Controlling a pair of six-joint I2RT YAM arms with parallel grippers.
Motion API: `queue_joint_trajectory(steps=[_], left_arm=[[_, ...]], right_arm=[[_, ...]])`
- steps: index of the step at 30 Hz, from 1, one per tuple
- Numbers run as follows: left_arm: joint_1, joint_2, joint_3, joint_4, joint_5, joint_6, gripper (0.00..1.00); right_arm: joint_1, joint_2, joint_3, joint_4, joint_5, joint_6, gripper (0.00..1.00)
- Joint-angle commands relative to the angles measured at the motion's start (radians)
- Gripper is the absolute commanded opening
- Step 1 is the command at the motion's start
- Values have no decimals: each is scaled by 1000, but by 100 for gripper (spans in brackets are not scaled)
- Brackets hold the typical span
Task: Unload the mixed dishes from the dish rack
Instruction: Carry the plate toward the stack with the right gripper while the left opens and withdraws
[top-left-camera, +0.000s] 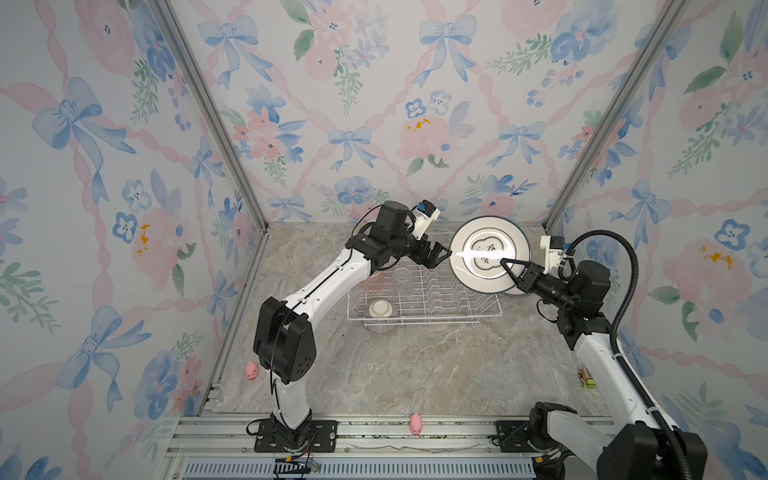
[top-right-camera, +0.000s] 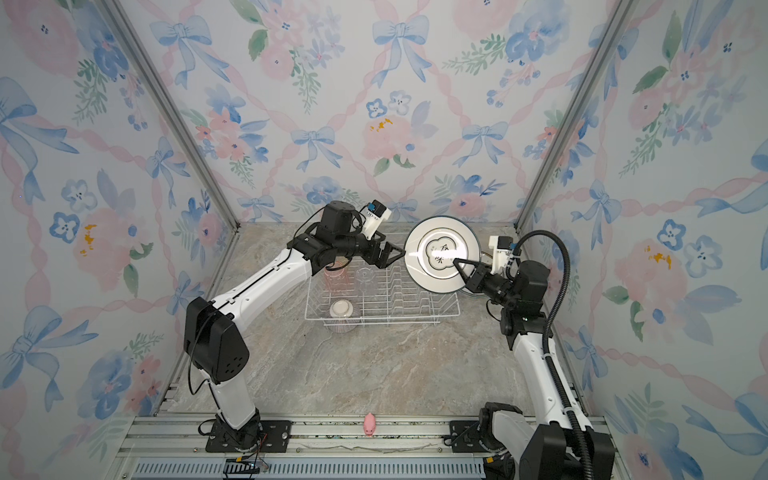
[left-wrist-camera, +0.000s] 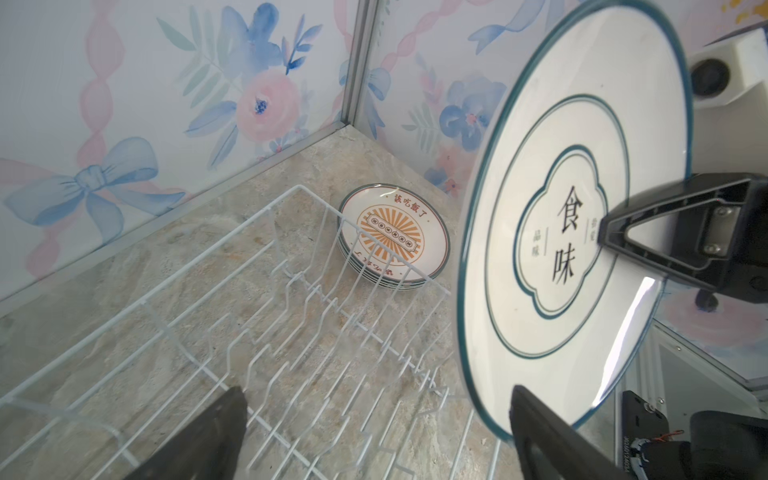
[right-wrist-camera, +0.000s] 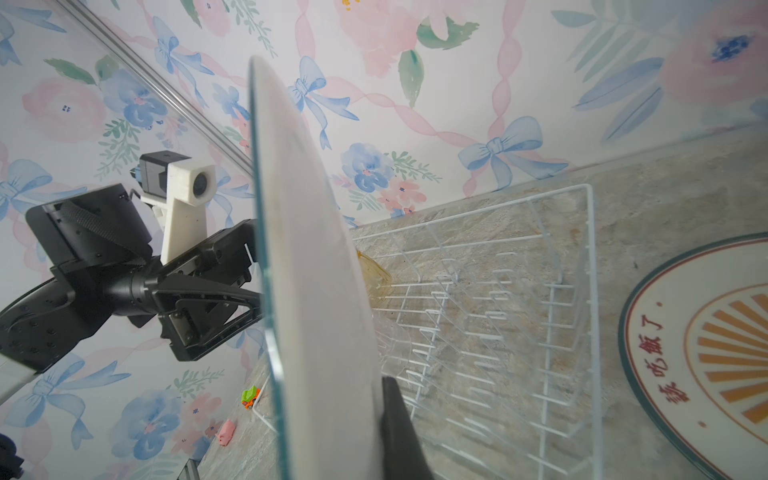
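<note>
Left wrist view: white teal-rimmed plate (left-wrist-camera: 573, 216) lettered 食味; in both top views right gripper (top-left-camera: 504, 262) pinches it from 4 o'clock, left gripper (top-left-camera: 440, 258) spread at 9 o'clock.

Just ahead of the left claw (top-left-camera: 442, 259), the upright plate (top-left-camera: 478, 245) is blocking passage; below the claw, prong rows of the dish rack (top-left-camera: 436, 297) are leaving only narrow slots.

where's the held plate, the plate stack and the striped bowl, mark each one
held plate (top-left-camera: 482, 249): in a top view, on its lettered centre panel
plate stack (left-wrist-camera: 395, 239): left wrist view, on the top plate's orange sunburst
striped bowl (top-left-camera: 381, 309): in a top view, on its upturned base
</note>
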Motion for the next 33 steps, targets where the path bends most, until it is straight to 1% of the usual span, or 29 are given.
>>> queue_joint_trajectory(steps=[1, 4, 6, 9, 13, 16, 18, 21, 23, 26, 29, 33], left_arm=[[19, -60, -47, 46, -94, 25, 98], [29, -63, -73, 72, -98, 16, 98], [29, -66, -82, 75, -121, 17, 98], [29, -91, -119, 94, -164, 22, 98], [26, -167, -230, 170, -211, 23, 98], [8, -252, -340, 239, -280, 38, 98], [-14, -311, -416, 286, -348, 50, 98], [-41, -378, -495, 308, -429, 60, 98], [-46, -411, -529, 307, -462, 59, 98], [-47, -452, -576, 306, -496, 53, 98], [-46, -478, -605, 305, -517, 49, 98], [-43, -492, -617, 301, -519, 49, 98]], right_arm=[[-20, -10, 31, 33, 2, 36, 0], [-24, 0, 32, 35, 9, 39, 0], [-34, 10, 36, 26, 21, 72, 0], [-68, 33, 42, 16, 76, 95, 0], [-141, 80, 47, 22, 107, 160, 0], [-191, 111, 52, 22, 141, 192, 0], [-216, 130, 59, 12, 166, 202, 0], [-236, 164, 93, -58, 228, 162, 0], [-243, 192, 117, -114, 282, 124, 0], [-263, 244, 131, -132, 323, 108, 0], [-280, 314, 147, -151, 346, 86, 0], [-289, 424, 162, -123, 317, 91, 0]])
